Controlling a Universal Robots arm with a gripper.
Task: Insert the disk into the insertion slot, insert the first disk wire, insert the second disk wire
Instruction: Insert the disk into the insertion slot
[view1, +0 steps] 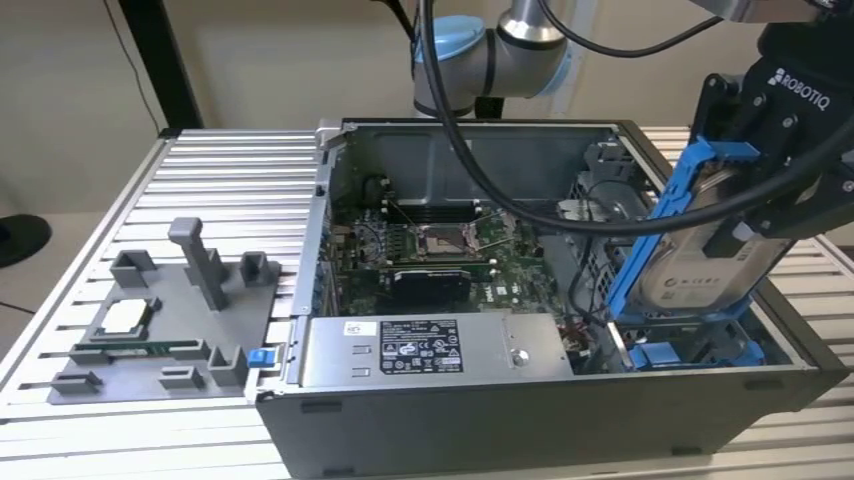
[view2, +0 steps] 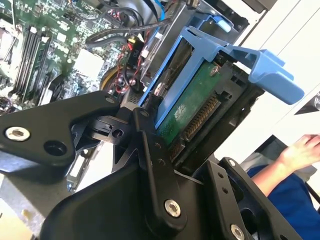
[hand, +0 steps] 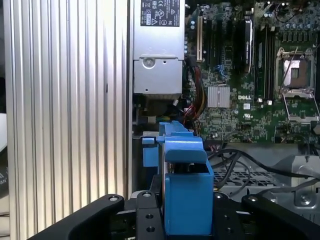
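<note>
The claw (view1: 742, 185) is clamped on the disk (view1: 687, 272) — blue carrier and all — holding it steeply tilted over the exterior view's right end of the open computer case (view1: 534, 420), lower end down by the blue-railed insertion slot (view1: 694, 352).

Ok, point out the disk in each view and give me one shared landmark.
Exterior view: the disk stands tilted over the case, at the exterior view's right.
Second wrist view: the disk, green underside toward the camera.
First wrist view: the disk, edge-on, blue carrier foremost.
Shared landmark: the motherboard.
</note>
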